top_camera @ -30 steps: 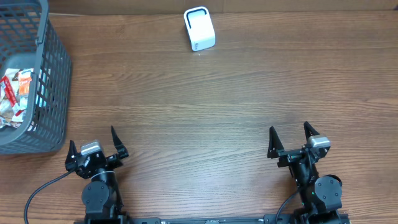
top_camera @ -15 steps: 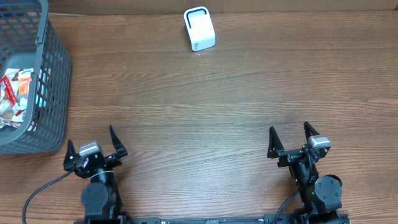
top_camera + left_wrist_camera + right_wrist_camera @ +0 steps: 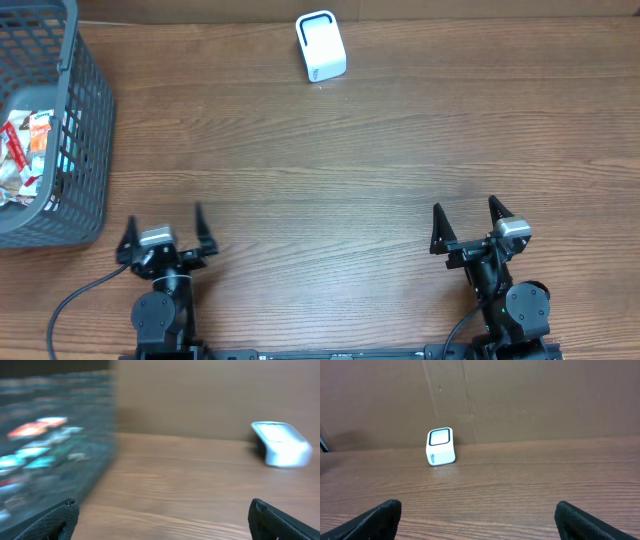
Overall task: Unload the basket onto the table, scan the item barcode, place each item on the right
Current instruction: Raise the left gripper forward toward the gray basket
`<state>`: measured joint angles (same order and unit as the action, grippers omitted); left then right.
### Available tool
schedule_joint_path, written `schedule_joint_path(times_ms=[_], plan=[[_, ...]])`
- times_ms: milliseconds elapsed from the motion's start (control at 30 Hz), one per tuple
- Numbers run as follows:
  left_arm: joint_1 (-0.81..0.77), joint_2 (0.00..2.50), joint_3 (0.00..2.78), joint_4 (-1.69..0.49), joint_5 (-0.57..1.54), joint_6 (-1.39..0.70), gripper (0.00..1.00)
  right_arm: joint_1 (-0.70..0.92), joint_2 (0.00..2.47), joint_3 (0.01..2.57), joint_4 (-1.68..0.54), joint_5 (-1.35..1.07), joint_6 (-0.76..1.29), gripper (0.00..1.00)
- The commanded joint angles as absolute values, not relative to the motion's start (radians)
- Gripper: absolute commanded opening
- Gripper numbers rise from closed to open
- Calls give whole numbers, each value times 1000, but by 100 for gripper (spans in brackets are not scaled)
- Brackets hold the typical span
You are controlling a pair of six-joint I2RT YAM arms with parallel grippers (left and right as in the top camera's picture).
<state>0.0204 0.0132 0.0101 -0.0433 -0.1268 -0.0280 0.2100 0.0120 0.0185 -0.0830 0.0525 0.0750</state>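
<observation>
Left gripper point(image 3: 164, 220) and right gripper point(image 3: 465, 210) gape, empty. Basket point(image 3: 88, 120) runs off-frame; its packets point(image 3: 25, 150) are too blurred to read.

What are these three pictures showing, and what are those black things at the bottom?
They are two robot arms, the left arm and the right arm, seen from a camera above the wooden table. The other two pictures come from a camera on each wrist; the left one is blurred. The left fingers and right fingers stand open, holding nothing. A grey basket with packets stands at the left, a small white scanner at the far edge.
</observation>
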Motion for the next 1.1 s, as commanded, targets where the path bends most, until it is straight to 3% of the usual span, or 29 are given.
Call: schedule_joint_path(times_ms=[0,200,433,600,867,1067], plan=[[19,6,65,-68,95,-105,100,207,3,9,-80,59,72,100],[19,30,304,-246,71,-197,100,207,3,9,-80,59,72,100],[19,221,628,-530,122,-176,100,207,3,9,-80,59,72,100],[19,491,968,-712,167,-129,99,207,3,9,-80,59,72,100],[19,1103,1760,-1298,207,23,100,207,3,9,-80,59,72,100],[19,1404,2050,-1375,210,23,100,207,3,9,-80,59,72,100]])
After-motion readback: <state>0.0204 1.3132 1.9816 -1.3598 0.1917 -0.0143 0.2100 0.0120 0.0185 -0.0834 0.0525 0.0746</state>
